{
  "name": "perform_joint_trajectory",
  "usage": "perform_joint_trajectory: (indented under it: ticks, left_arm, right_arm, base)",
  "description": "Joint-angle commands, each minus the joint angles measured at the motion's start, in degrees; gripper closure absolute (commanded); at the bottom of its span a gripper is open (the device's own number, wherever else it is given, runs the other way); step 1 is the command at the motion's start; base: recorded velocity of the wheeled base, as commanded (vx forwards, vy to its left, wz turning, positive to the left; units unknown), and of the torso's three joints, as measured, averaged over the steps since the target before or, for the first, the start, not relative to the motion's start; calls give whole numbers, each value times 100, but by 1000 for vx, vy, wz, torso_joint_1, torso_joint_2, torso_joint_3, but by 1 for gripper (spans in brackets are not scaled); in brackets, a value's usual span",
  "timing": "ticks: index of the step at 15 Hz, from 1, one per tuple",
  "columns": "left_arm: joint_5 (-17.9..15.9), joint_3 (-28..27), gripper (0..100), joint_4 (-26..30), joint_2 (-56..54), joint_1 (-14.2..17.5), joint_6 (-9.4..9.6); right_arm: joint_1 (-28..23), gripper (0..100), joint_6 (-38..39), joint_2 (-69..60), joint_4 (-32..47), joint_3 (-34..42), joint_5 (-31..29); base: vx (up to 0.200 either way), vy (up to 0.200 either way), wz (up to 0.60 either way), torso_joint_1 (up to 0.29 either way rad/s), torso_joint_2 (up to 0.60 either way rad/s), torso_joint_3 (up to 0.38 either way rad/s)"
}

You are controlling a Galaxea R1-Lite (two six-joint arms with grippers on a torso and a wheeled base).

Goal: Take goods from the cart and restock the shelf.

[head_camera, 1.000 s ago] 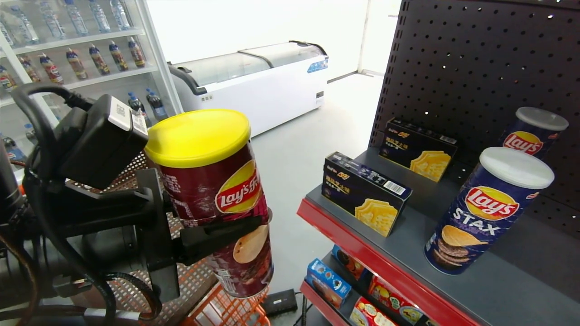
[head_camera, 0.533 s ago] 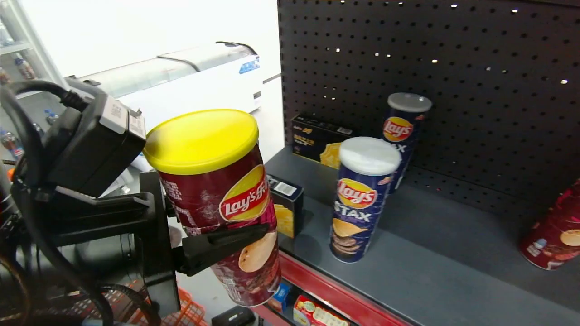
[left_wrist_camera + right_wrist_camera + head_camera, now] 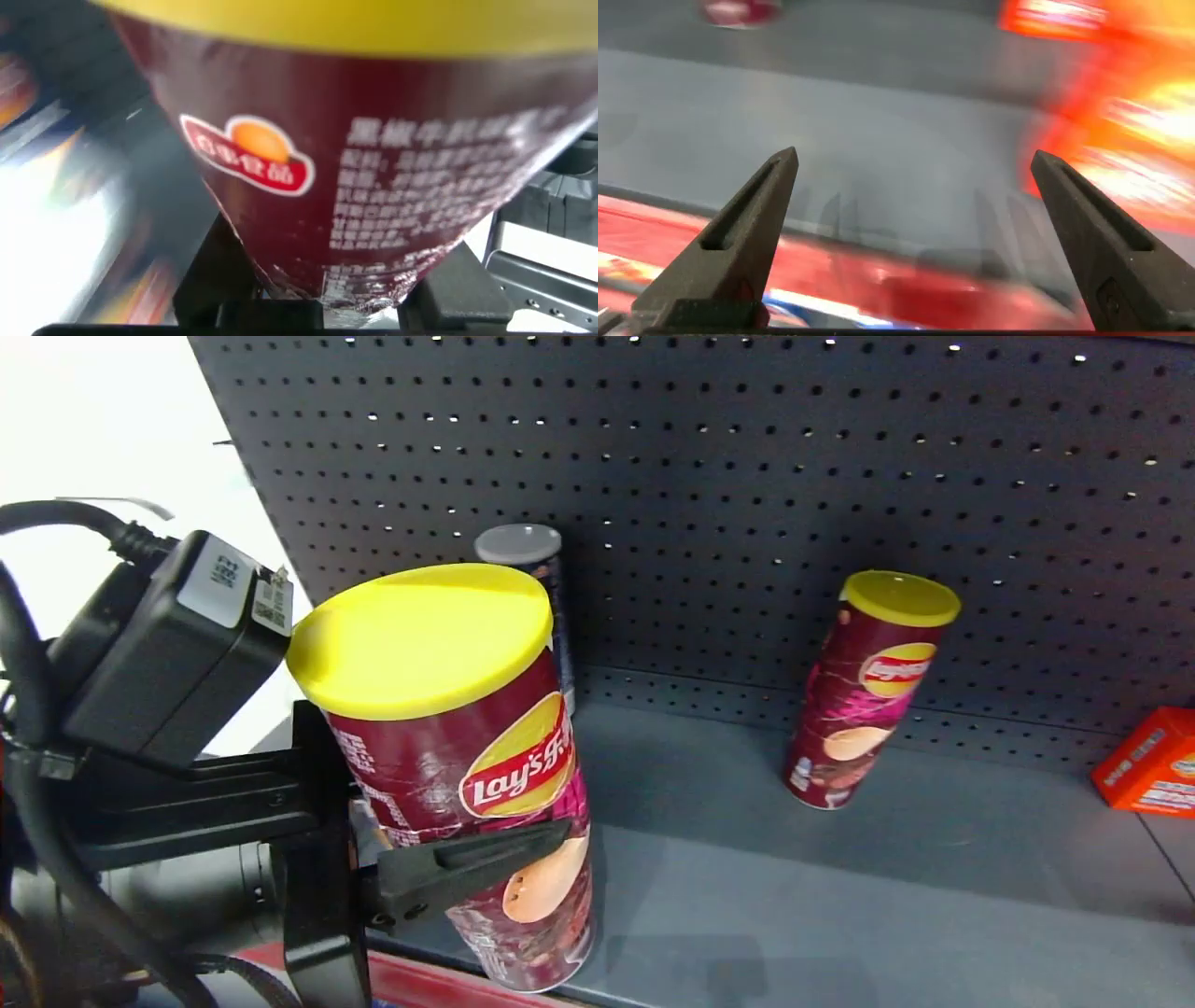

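Head view has panned as a whole across the last second: cart, freezer and cracker boxes are dropped from frame and the pegboard (image 3: 747,476) is now faced square-on. This is read as camera/base motion, not goods moving. Grip is unchanged throughout: the left end effector (image 3: 495,845) is closed around the mid-body of the maroon chip can (image 3: 439,728), yellow lid up, slightly tilted; the same can is seen close up in the left wrist view (image 3: 374,187). A matching can (image 3: 868,691) is now seen standing on the shelf (image 3: 840,896) against the pegboard and is taken as the landmark. The held can is well to the robot's left of it and nearer the front edge, base about over the shelf's red lip (image 3: 448,985); contact with the shelf cannot be confirmed. A grey-lidded blue can (image 3: 527,555) is left of the landmark, behind the held can; an orange box (image 3: 1148,761) is right of it. The right end effector (image 3: 915,157) is spread wide with nothing held, over blurred shelf surface. Judgement: transit is still under way and placement is next; bare shelf left of the landmark is a plausible slot.
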Motion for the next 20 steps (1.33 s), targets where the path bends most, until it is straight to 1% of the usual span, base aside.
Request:
perform_joint_trajectory:
  ticks: [1,2,7,11,17,20]
  left_arm:
    - [-2,6,100,3,-2,-4,-1]
    - [-2,6,100,3,-2,-4,-1]
    - [25,182,100,-6,-72,75,-18]
    - [34,199,100,-6,-99,137,-18]
    - [34,287,100,-6,-186,137,-27]
    - [34,437,100,-6,-309,84,-18]
  right_arm:
    - [-1,0,-6,9,0,0,-2]
    - [-1,0,3,9,0,0,-2]
    - [-1,0,3,9,0,0,-2]
    - [-1,0,3,9,-9,0,-2]
    - [-1,0,12,9,0,0,-2]
    - [-1,0,-14,9,0,0,51]
  base:
    - [0,0,-600,2,2,2]
    - [0,0,-600,2,2,2]
    - [0,0,0,0,0,0]
    - [0,0,0,0,0,0]
    - [0,0,0,0,0,0]
    - [0,0,0,0,0,0]
